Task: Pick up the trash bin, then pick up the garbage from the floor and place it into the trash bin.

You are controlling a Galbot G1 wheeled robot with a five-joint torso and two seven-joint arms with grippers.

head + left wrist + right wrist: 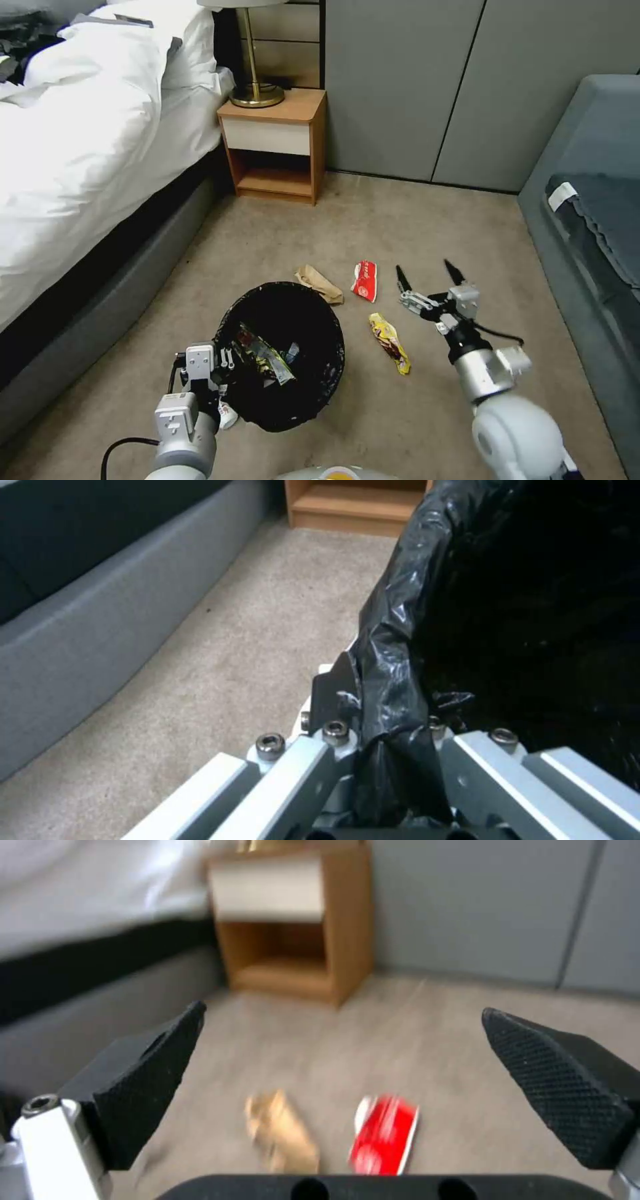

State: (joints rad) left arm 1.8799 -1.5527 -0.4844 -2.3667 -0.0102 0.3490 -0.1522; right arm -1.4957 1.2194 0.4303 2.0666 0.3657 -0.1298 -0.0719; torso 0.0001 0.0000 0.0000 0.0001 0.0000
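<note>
Left gripper (393, 760) clamping black-lined round white plastic bin (283, 353) rim; right gripper (430, 283) hovering open w/ red snack wrapper (365, 280) just left: centre it before closing.

Nightstand (273, 143) w/ lamp (255, 93), beside bed (87, 133).

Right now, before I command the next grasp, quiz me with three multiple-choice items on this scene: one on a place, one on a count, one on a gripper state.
1. Where is the red wrapper?
A. inside the trash bin
B. on the carpet beside the brown paper bag
C. on the nightstand

2. How many litter pieces lie on the carpet by the bin, on the right arm's side?
A. one
B. three
C. five

3. The right gripper is
A. open, empty
B. shut on the yellow wrapper
C. clamping the bin

Key: 1 B, on the floor by the bag. 2 B, bag, red, yellow. 3 A, fingers spread; the left gripper clamps the rim.
</note>
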